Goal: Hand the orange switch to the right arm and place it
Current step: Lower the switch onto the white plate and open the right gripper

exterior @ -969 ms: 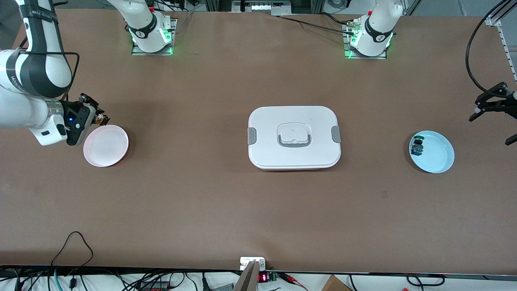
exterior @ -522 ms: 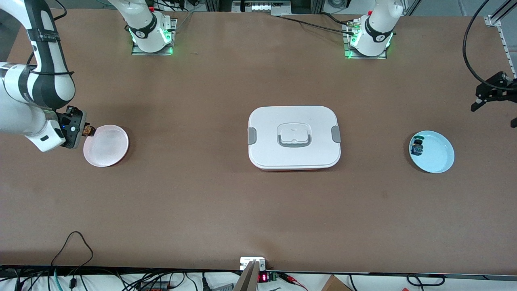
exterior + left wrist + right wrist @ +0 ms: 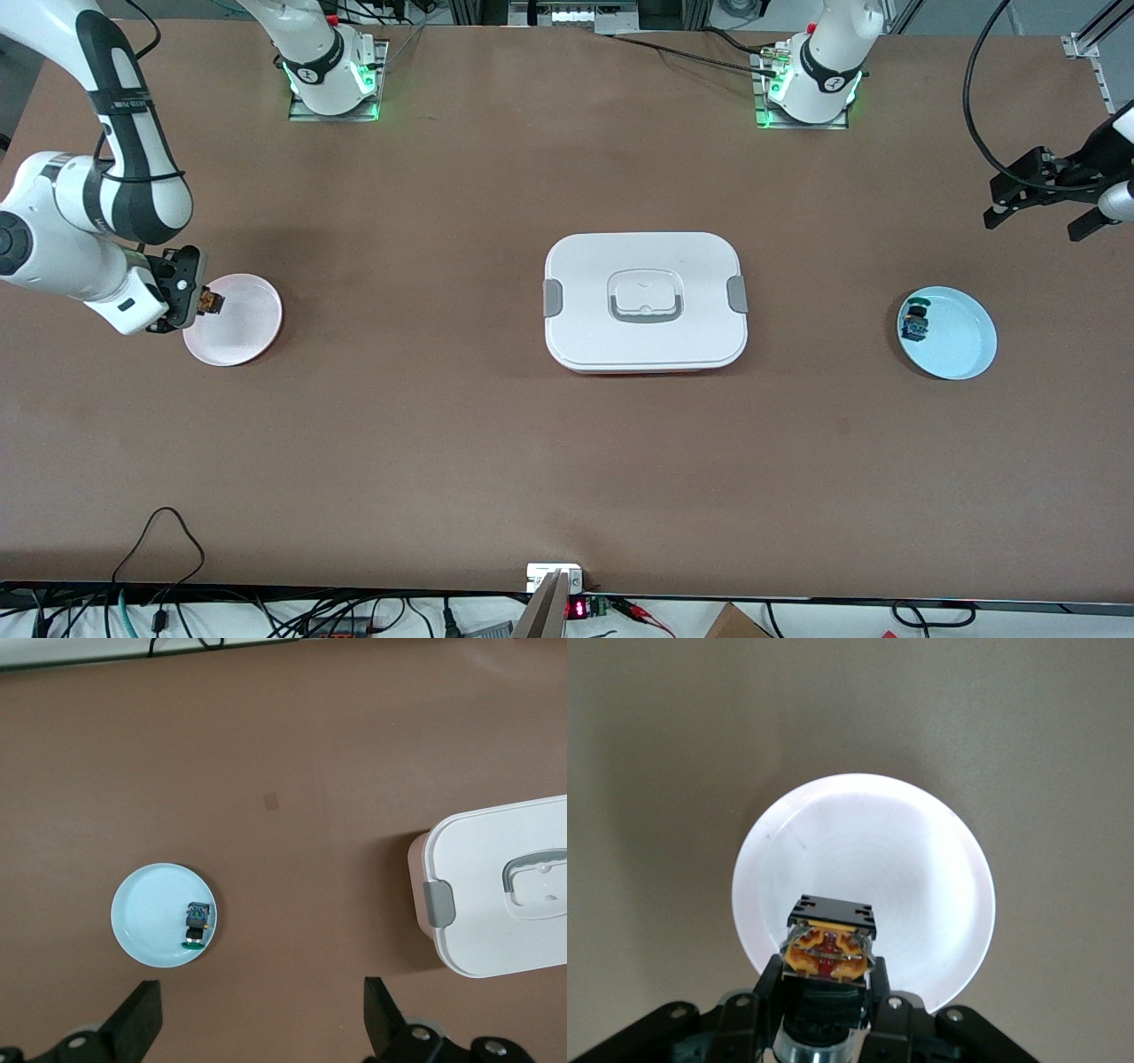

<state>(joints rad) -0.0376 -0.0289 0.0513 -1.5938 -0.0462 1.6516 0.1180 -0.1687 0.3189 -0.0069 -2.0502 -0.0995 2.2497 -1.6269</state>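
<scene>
Now the right tool (image 3: 205, 301) is clamped on the orange switch (image 3: 830, 943), just over the pink plate (image 3: 239, 328). Apart-fingered, the left tool (image 3: 1045, 202) waits above the tabletop (image 3: 567, 443), near the blue plate (image 3: 961, 341).

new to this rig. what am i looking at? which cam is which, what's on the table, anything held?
Two robot arms share one table. The front view looks down from across the table; each wrist view looks past that arm's own jaws.

On the table: a pink plate toward the right arm's end, a white lidded box in the middle, and a blue plate toward the left arm's end with a small green-capped part on it.

The right gripper is shut on the orange switch, over the pink plate's edge. The left gripper waits open, above the table near the blue plate.
</scene>
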